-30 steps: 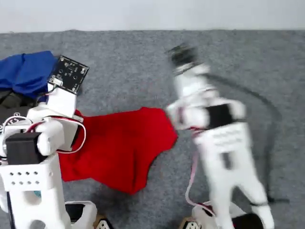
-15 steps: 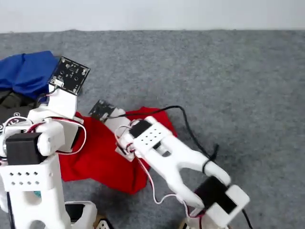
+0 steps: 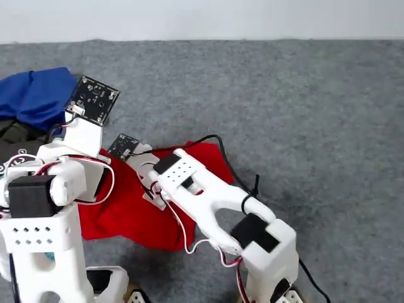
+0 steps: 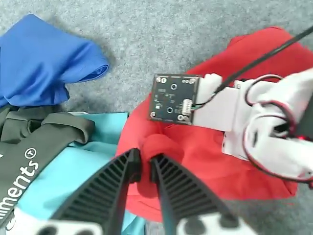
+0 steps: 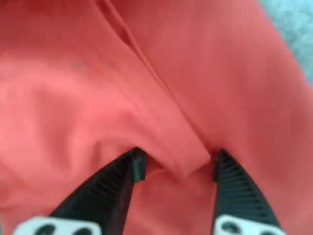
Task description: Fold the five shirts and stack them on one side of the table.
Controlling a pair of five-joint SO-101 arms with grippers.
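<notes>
Red shirt (image 3: 126, 214), soft and rumpled, lies spread on the fuzzy grey table (image 3: 315, 95). The left gripper (image 4: 144, 164) is pinched tight on a bunched lump of it, and the right gripper (image 5: 176, 164) is partly open astride a raised fold. Just beside it, three more in a heap: one blue shirt (image 3: 35, 95), one teal shirt (image 4: 73, 166), one dark grey shirt (image 4: 44, 132).

Grey shirt (image 4: 44, 129): white lettering (image 4: 19, 181) runs along a dark panel and ends in a small ringed mark. Its first letters are cut off at the picture's edge. The shirt lies at the left edge of the desk (image 3: 284, 95).
Circuit board (image 4: 174, 98): tiny pale marks by the parts, too small to read.
</notes>
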